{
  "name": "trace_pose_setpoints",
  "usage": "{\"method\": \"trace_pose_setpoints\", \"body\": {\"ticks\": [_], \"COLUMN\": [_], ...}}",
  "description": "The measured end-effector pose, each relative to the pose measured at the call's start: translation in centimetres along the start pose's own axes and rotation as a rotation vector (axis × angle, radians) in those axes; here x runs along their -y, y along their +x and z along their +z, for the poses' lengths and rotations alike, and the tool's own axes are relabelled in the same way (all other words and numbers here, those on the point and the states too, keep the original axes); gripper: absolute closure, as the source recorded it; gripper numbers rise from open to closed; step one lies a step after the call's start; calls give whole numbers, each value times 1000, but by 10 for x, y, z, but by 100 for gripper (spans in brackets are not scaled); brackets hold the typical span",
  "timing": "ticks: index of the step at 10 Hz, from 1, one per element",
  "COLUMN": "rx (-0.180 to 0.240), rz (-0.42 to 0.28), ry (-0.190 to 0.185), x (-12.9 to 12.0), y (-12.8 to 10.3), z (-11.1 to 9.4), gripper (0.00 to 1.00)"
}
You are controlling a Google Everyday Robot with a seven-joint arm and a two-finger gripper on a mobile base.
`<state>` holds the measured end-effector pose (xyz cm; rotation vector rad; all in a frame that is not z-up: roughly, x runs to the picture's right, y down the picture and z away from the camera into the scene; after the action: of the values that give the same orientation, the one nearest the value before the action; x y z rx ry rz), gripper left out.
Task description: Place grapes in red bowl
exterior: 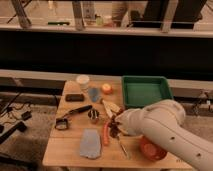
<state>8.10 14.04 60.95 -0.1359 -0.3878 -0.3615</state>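
Reaching over the middle of the table (70,145), I have the gripper (116,125) at the grapes (114,131), which show as a dark clump right at the arm's tip, just beside the carrot (106,134). I cannot tell whether the fingers are spread or closed, nor whether the grapes are off the wood or resting on it; the arm's white shell hides most of that spot. So I cannot say whether the step in hand is still the pick or already the carry.

The red bowl (150,150) sits to the camera's right of the grapes, near the table's front edge, partly covered by my own forearm. The green tray (146,90) lies behind it, well apart.

Next I need a short carry across to the bowl and a release above its middle. A long bunch may dangle and catch the rim.
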Motion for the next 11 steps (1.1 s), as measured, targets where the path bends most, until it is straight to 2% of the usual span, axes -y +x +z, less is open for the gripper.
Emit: {"method": "trace_pose_setpoints", "body": {"ticks": [3, 6, 8, 11], "rx": [-71, -125, -155, -205], "rz": [111, 232, 276, 302], "ry": [24, 28, 28, 32], "x": [-27, -60, -73, -82], "y": [41, 72, 81, 90], "z": [-22, -30, -32, -42], "gripper": [94, 94, 94, 94]}}
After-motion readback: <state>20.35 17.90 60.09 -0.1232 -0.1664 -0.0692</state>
